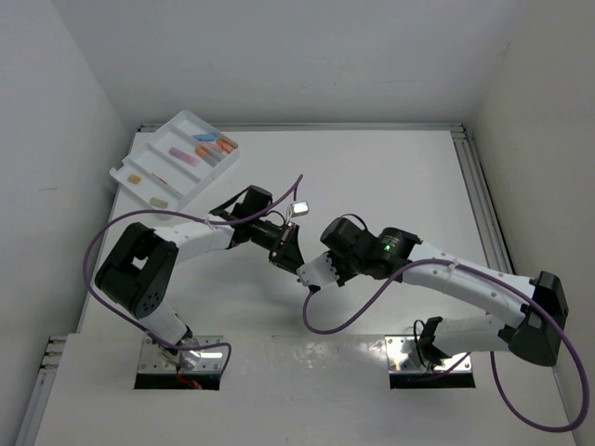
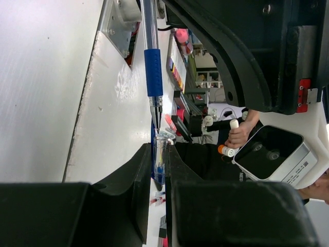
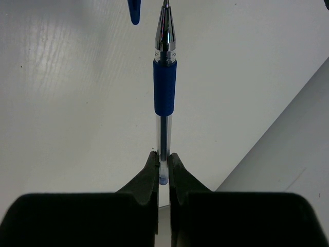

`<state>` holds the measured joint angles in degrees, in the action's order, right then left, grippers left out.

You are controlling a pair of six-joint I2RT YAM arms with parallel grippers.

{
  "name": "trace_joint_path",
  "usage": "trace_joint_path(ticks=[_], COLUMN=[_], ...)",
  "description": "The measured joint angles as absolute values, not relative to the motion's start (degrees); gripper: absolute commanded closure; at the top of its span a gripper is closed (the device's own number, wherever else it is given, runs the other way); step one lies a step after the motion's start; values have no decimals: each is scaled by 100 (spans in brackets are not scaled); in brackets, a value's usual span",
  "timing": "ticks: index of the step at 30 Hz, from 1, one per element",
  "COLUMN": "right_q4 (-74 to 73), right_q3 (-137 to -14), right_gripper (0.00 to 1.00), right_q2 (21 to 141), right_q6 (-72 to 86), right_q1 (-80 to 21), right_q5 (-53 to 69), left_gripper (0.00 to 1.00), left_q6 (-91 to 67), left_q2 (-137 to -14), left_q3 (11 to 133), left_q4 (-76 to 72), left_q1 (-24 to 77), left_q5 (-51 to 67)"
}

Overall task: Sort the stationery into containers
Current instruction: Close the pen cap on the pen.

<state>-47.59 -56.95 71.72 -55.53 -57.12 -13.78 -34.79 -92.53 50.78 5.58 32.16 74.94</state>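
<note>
My right gripper (image 3: 163,157) (image 1: 310,279) is shut on the tail end of a thin blue pen (image 3: 164,92), held in the air with its metal tip pointing away. My left gripper (image 2: 160,149) (image 1: 284,251) is shut on a clear pen cap with a blue end (image 2: 160,162). The pen (image 2: 153,72) points its tip at the cap's mouth, almost touching it. The cap's blue end shows at the top of the right wrist view (image 3: 133,11). The white divided tray (image 1: 124,170) sits at the far left and holds several markers (image 1: 212,144) and erasers (image 1: 158,200).
Both grippers meet above the middle of the white table (image 1: 390,186). White walls close in the left, back and right sides. The tray stands tilted on the far left corner. Purple cables (image 1: 344,321) loop beside each arm.
</note>
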Motion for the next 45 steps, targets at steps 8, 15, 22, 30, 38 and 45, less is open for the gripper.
trace_joint_path(ticks=[8,15,22,30,38,45], right_q4=[-4762,-4740,-4683,-4687,-4851,-4838], right_q3=[-5695,-5607,-5583,-5583,-5623,-5795], right_gripper=[100,100,100,100,100,100], right_q2=[7166,7159,7159,7161,7269,7531], right_q6=[-5566,-5747,-5791,-5793,-5636,-5391], right_q1=[-5723,-5874,-5902,-5966,-6171,-6372], right_q5=[-1347,-1411,-1455,-1485,-1625,-1632], left_gripper=[100,100,100,100,100,100], left_q6=[-3479,-3479,-3479,-3479,-3398,-3306], left_q2=[-9253,-9262,-9292,-9470,-9483,-9485], left_q3=[5078,5078,5078,5098,5227,5352], left_q4=[558,569,589,611,832,987], left_q1=[3216,3216,3216,3216,3216,3216], left_q5=[7476,7472,7428,7413,7419,7397])
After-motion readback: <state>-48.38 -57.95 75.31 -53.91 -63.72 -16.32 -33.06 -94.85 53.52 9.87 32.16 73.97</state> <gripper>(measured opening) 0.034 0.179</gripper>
